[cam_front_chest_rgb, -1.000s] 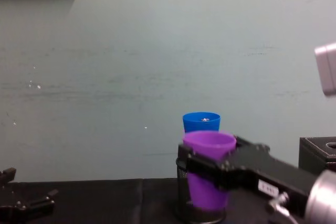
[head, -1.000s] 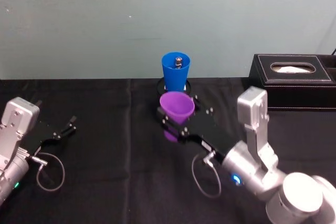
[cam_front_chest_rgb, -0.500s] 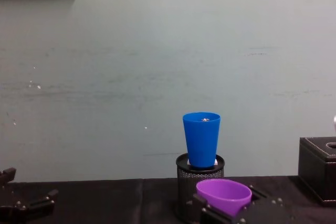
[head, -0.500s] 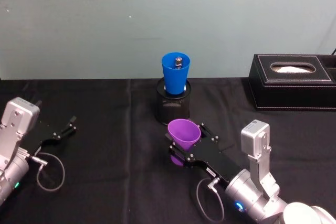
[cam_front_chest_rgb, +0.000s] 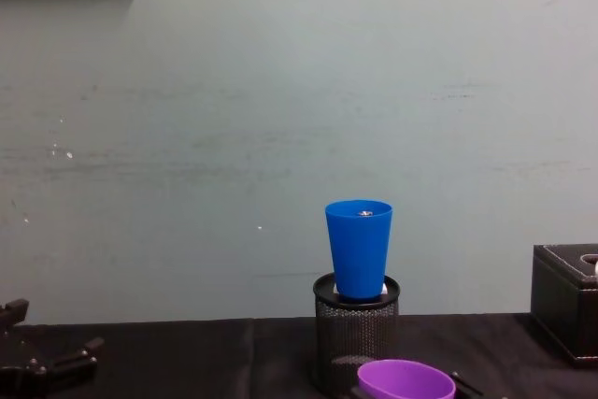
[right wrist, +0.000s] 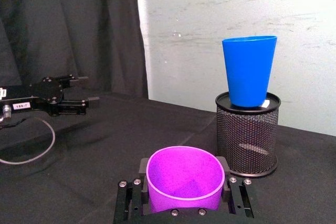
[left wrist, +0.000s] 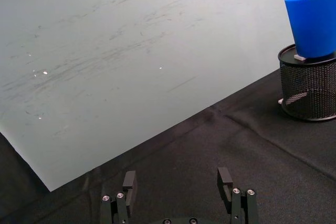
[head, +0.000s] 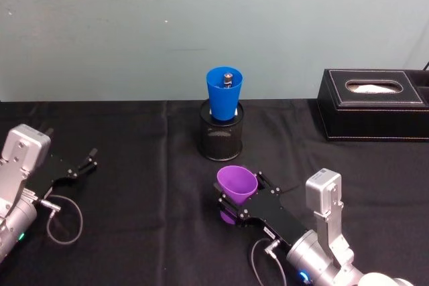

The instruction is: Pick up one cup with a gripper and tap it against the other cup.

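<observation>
The purple cup (head: 236,183) stands upright between the jaws of my right gripper (head: 238,192), which is shut on it low over the black table, in front of the blue cup and apart from it. In the right wrist view the purple cup (right wrist: 185,178) is clamped at both sides. The blue cup (head: 224,92) sits upright on top of a black wire-mesh pen holder (head: 221,136) at the table's back middle. From the chest the blue cup (cam_front_chest_rgb: 359,248) rises above the purple cup's rim (cam_front_chest_rgb: 405,380). My left gripper (head: 84,164) rests open at the far left.
A black tissue box (head: 375,104) stands at the back right. A pale green wall runs behind the table. Loose cables (head: 64,218) lie beside my left arm. Black cloth lies bare between the left gripper (left wrist: 177,183) and the mesh holder (left wrist: 308,91).
My right gripper has pulled the purple cup back from the blue cup toward me and lowered it close to the table. The left arm has not moved.
</observation>
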`<state>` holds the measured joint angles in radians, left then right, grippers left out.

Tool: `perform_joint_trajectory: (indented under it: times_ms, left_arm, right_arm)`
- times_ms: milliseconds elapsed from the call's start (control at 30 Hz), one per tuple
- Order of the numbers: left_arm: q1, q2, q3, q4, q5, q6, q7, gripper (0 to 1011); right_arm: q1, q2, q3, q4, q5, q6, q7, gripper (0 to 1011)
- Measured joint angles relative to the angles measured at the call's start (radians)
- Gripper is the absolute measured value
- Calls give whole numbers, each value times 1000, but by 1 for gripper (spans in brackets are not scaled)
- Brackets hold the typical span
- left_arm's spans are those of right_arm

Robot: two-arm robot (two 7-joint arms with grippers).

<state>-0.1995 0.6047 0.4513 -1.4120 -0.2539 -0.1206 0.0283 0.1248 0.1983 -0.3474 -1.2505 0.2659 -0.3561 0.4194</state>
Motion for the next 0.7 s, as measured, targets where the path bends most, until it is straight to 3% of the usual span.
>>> perform_joint_trajectory:
  times_ms: [467,700]
  left_arm:
    - [0,0,0,0,0,0,0,1000]
    - [0,0,0,0,0,0,0,1000]
  right_arm:
    - [-11,-7,1,5,-45,-15,-15,743]
    - [-11,-7,2,5,-45,-15,-15,743]
